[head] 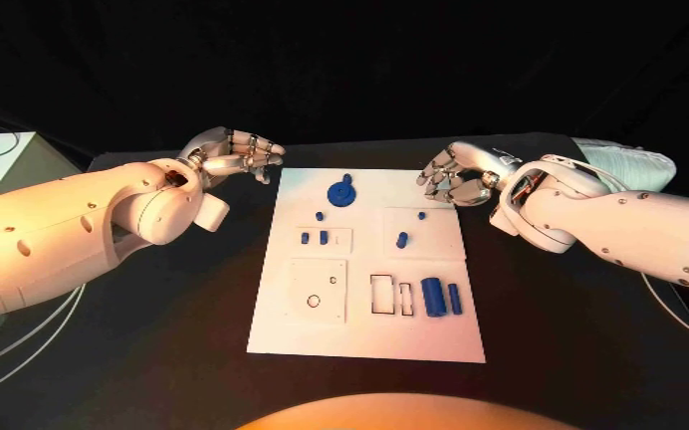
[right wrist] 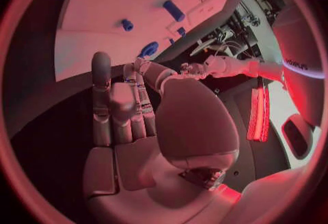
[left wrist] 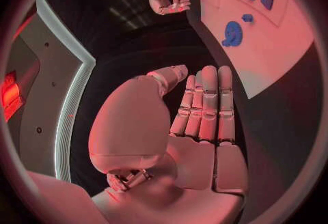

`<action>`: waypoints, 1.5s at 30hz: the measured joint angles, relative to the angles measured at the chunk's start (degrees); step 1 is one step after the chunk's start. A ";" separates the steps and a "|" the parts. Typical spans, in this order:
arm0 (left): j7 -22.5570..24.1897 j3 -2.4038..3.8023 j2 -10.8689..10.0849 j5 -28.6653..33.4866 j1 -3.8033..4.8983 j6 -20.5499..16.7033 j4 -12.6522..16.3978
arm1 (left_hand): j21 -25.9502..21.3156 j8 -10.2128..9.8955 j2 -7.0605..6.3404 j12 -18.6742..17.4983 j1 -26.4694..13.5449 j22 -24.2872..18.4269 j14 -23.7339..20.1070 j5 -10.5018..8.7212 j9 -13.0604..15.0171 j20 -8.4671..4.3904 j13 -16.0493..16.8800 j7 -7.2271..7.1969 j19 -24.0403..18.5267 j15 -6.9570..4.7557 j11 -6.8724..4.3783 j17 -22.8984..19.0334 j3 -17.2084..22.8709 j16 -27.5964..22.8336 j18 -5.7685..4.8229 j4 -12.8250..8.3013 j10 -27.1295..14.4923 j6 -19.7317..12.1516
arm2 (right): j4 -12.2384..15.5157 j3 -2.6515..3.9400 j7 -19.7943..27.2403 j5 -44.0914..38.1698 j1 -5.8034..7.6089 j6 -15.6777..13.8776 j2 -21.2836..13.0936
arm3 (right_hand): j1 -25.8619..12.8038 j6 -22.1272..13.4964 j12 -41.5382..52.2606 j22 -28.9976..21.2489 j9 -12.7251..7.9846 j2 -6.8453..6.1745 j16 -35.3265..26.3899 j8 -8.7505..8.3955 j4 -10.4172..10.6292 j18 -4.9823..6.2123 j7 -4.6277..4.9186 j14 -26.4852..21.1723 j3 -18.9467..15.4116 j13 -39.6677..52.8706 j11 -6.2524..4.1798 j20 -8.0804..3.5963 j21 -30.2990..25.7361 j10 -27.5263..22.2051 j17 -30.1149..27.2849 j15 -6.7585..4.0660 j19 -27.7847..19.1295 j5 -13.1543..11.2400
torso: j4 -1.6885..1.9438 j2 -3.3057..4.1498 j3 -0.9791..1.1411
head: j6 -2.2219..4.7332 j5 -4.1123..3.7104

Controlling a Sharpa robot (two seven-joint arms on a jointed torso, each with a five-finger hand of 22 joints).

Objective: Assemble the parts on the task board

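Note:
The white task board (head: 367,335) lies in the middle of the black table. A round blue part (head: 342,192) sits near its far edge, also seen as the round blue part (left wrist: 232,33). Small blue pieces (head: 315,237) stand in the board's middle rows, and a small blue peg (head: 402,241) lies to their right. Blue cylinders (head: 434,297) lie to the right of the empty near right recesses. My left hand (head: 230,156) hovers off the board's far left corner, fingers straight and empty (left wrist: 205,109). My right hand (head: 462,173) hovers at the far right corner, holding nothing (right wrist: 123,109).
Bare black table surrounds the board on both sides. White cables (head: 22,325) run along the left edge of the head view. An empty rectangular outline (head: 382,294) and a square plate with a small hole (head: 316,291) mark the board's near half.

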 measured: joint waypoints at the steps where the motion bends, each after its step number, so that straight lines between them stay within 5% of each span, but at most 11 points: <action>1: 0.36 0.01 -0.42 1.56 0.00 0.21 0.44 | -0.03 0.00 0.13 0.26 -0.13 -0.15 0.00 0.00 0.00 0.06 0.00 0.08 0.06 0.00 0.00 0.00 -0.28 0.00 0.00 0.19 0.00 -0.09 | 0.51 0.00 -1.14 -2.21 0.00 0.23 -0.03 | -0.58 0.00 0.00 3.09 0.08 -0.58 2.86 0.00 0.31 -0.28 0.00 0.00 0.31 0.00 0.00 0.02 2.60 0.00 2.84 0.00 1.46 0.00 | 0.00 0.01 0.00 | -0.01 -0.03; 4: 1.40 0.02 -1.50 5.45 -0.05 0.88 1.85 | -0.43 0.00 0.23 0.59 -0.23 -0.56 0.00 0.00 -0.13 0.31 0.07 0.30 0.56 0.00 0.00 0.00 -0.67 0.00 -0.01 0.23 0.00 -0.89 | 1.92 0.00 -4.96 -9.02 -0.08 1.09 -0.06 | -1.62 -0.09 0.00 10.78 0.28 -1.62 9.53 -0.43 1.34 -1.74 0.08 0.22 1.34 -0.04 0.03 0.19 8.99 -0.61 9.62 0.22 4.93 0.00 | 0.07 0.00 0.00 | -0.04 0.05; 6: 1.98 0.03 -1.97 7.20 -0.07 1.29 2.67 | -0.43 0.00 0.23 0.59 -0.23 -0.56 0.00 0.00 -0.14 0.23 0.07 0.30 0.65 0.00 0.00 0.00 -0.67 0.00 -0.01 0.23 0.00 -0.89 | 2.59 -0.01 -7.34 -12.86 -0.15 1.64 -0.07 | -2.20 -0.76 0.00 13.09 0.43 -2.39 11.77 -0.81 1.87 -1.76 0.50 0.30 1.87 -0.45 0.38 0.43 10.86 -2.51 11.84 0.30 5.90 0.00 | 0.11 0.00 -0.01 | -0.05 0.14; 16: 3.79 0.03 -3.16 10.27 -0.12 2.51 4.67 | -0.91 0.00 0.23 0.80 -0.23 -0.95 0.01 0.00 -0.28 0.22 0.07 0.58 1.06 0.00 0.21 0.07 -1.13 0.00 -0.01 0.41 -0.21 -1.61 | 5.11 -0.10 -14.41 -22.27 -0.72 3.66 0.30 | -3.08 -1.35 0.00 16.62 0.79 -4.69 15.02 -1.10 2.68 -1.76 0.87 0.30 2.01 -1.13 1.35 1.23 13.31 -5.47 15.10 0.71 6.71 0.00 | 0.04 -0.03 -0.12 | -0.07 0.16; 24: 4.38 0.03 -3.53 10.92 -0.13 2.75 4.80 | -1.13 0.00 0.23 0.81 -0.22 -1.14 0.01 0.00 -0.34 0.42 0.07 0.79 1.26 -0.01 0.41 0.07 -1.29 0.00 -0.01 0.57 -0.41 -1.82 | 6.10 -0.13 -16.90 -24.60 -1.12 5.01 0.54 | -3.26 -1.36 0.00 17.66 1.10 -4.96 16.01 -1.10 3.15 -2.63 0.87 0.51 1.85 -1.13 1.24 1.43 14.14 -5.76 16.04 0.92 6.91 -0.01 | 0.04 -0.01 -0.13 | -0.30 -0.30; 45: 4.57 0.03 -3.78 11.16 -0.14 2.77 4.79 | -1.49 0.00 0.22 1.31 -0.22 -1.59 0.22 0.00 -0.60 0.42 0.07 1.10 1.67 0.20 0.82 0.11 -1.60 0.21 -0.01 0.56 -0.82 -2.94 | 4.44 -0.08 -18.66 -25.46 -2.51 5.94 2.45 | -2.12 -0.09 0.00 19.97 2.26 -3.82 17.08 -0.20 4.06 -2.64 0.10 0.52 3.94 -0.72 0.61 1.23 15.81 -4.10 16.59 0.91 7.52 0.66 | 0.04 0.02 -0.08 | -0.82 -0.60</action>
